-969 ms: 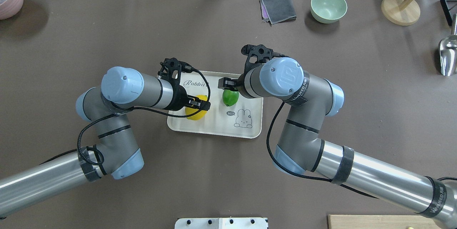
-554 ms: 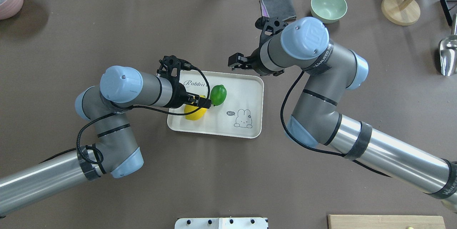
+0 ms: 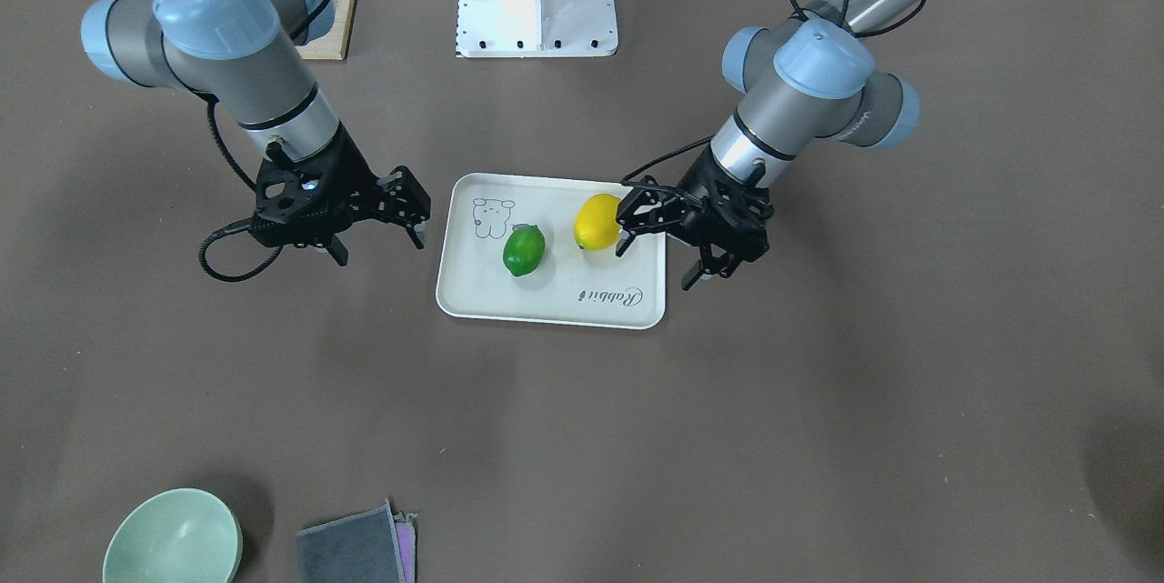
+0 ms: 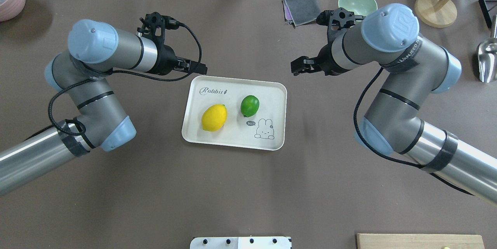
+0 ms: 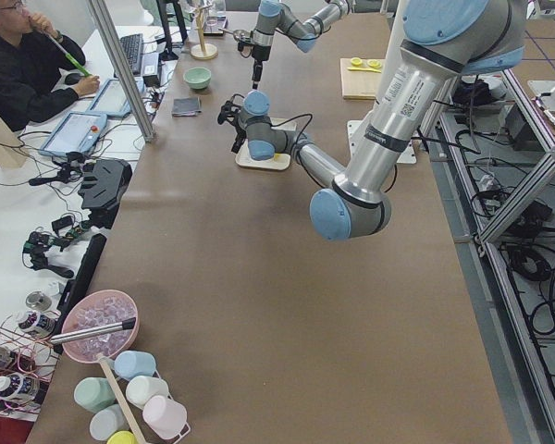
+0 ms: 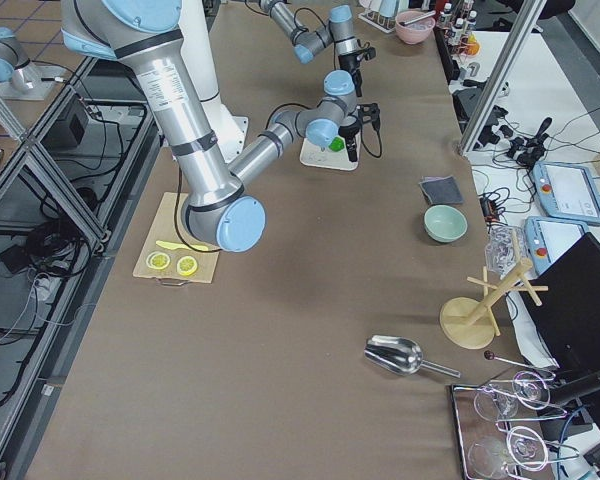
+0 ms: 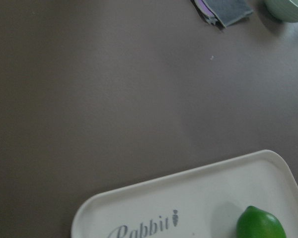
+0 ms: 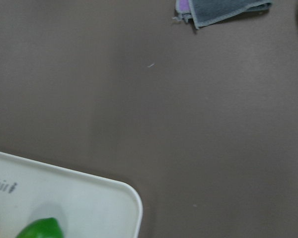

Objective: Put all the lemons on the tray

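Left gripper (image 4: 196, 68) and right gripper (image 4: 299, 66) are backing off wide-open and empty, yellow lemon (image 4: 214, 117) and green lemon (image 4: 249, 105) sitting on tray (image 4: 233, 137), task looking done.

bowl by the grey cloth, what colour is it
Pale green; the bowl shows best in the front-facing view.

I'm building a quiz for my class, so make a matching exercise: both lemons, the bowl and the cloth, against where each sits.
1 yellow lemon
2 green lemon
3 bowl
4 cloth

A on the tray, beside its bunny drawing
B folded on the table
C on the tray, toward the left arm
D empty, beside the cloth

Pairs: 1-C, 2-A, 3-D, 4-B
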Action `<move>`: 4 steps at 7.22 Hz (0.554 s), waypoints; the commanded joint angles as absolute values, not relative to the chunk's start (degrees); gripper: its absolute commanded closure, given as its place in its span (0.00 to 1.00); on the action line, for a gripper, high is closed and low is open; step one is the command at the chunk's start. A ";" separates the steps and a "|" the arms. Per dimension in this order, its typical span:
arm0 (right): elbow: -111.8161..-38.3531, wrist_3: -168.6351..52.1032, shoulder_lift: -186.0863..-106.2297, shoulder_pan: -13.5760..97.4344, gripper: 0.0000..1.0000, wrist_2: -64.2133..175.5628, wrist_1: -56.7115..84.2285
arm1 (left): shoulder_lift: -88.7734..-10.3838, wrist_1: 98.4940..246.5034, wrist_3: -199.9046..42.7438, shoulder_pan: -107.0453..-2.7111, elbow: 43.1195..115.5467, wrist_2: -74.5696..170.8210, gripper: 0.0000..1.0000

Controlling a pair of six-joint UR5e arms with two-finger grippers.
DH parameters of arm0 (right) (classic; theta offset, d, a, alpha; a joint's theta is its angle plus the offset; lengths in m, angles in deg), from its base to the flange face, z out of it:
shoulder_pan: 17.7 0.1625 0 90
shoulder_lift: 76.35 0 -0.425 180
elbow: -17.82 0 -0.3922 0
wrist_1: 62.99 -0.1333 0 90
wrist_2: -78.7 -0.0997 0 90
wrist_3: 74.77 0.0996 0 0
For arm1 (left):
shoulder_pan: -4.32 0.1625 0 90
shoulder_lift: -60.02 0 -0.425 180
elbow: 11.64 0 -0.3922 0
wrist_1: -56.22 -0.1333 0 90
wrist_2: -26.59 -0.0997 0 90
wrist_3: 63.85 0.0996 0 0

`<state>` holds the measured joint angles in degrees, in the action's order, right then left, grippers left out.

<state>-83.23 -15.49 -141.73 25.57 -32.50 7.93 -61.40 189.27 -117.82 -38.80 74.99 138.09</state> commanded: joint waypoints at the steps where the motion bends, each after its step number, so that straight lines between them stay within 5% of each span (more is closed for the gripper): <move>1: -90.06 -19.91 -152.67 30.52 0.00 -34.32 7.41 | -61.27 186.30 -113.61 -46.62 74.85 139.00 0.02; 4: -90.02 -20.53 -158.06 35.46 0.00 -36.78 8.20 | -50.95 197.57 -111.76 -51.13 74.42 136.91 0.02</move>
